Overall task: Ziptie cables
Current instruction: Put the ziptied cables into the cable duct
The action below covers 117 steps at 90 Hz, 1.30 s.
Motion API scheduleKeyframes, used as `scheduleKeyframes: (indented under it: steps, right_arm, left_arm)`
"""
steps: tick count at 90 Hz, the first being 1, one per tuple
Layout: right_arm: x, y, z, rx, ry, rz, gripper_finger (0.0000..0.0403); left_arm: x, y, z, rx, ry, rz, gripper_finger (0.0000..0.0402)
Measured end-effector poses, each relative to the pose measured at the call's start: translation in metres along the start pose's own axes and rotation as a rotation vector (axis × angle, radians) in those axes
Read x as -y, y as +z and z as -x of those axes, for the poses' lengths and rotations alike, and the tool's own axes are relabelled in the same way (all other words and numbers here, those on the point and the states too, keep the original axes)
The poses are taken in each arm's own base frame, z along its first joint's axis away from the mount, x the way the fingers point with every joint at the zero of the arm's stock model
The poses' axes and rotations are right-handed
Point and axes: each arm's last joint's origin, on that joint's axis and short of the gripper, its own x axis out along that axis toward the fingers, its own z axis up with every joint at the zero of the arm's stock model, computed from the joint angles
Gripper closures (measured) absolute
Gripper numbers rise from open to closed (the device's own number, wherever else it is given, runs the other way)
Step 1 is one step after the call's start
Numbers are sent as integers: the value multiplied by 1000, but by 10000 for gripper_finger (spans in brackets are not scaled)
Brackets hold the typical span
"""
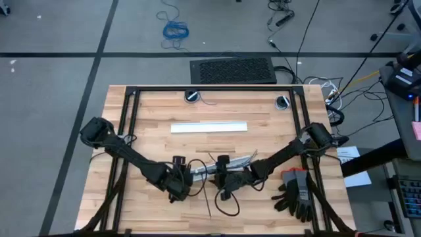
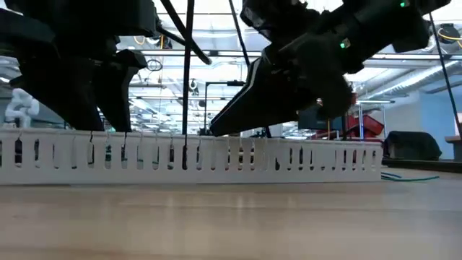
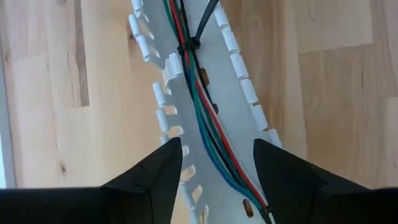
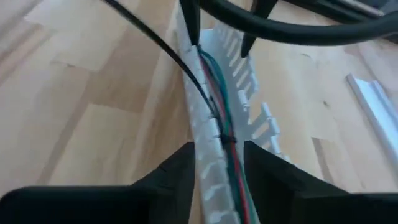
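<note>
Two tools [image 3: 214, 163] [image 4: 214, 163] straddling slotted strip [image 3: 233, 118], cables [image 3: 205, 118] ziptied, no writing

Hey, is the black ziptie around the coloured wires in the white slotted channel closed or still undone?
Closed. In the left wrist view the black ziptie loops snugly around the coloured wires inside the white slotted channel, its tail sticking out.

Gloves [image 1: 295, 195], white strip [image 1: 209, 127], perhaps keyboard [image 1: 233, 70]

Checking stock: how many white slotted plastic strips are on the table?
1. One smooth white plastic strip lies alone, farther back; the slotted strip, carrying coloured wires, lies below it in the high view.
</note>
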Motion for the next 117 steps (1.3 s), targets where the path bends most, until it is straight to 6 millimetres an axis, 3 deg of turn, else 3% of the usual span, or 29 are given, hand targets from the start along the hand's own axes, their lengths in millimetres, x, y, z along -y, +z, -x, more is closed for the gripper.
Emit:
scheduleKeyframes:
  steps: [17,34,60,74,83,100,109,117]
  right_arm:
    - [2,-7,-1,-64,24,-4,275]
    - [6,-11,-2,-109,14,-70,306]
    - [5,-4,-3,-34,11,-75,322]
    - [3,1,-2,15,-5,-116,320]
    - [-10,10,8,108,-131,-166,326]
    - [-52,21,41,224,-338,-62,344]
    - [-61,24,54,249,-315,-78,346]
    - [-57,26,67,255,-273,-110,346]
  left_arm:
    - [0,0,0,1,-1,-48,198]
    - [-1,0,2,-7,11,-17,198]
    - [-4,10,40,17,286,76,198]
    - [-4,8,53,81,425,210,198]
    - [10,14,56,208,371,311,198]
    - [37,15,61,419,368,283,198]
    - [66,15,83,685,475,224,198]
    - [90,8,110,828,579,138,198]
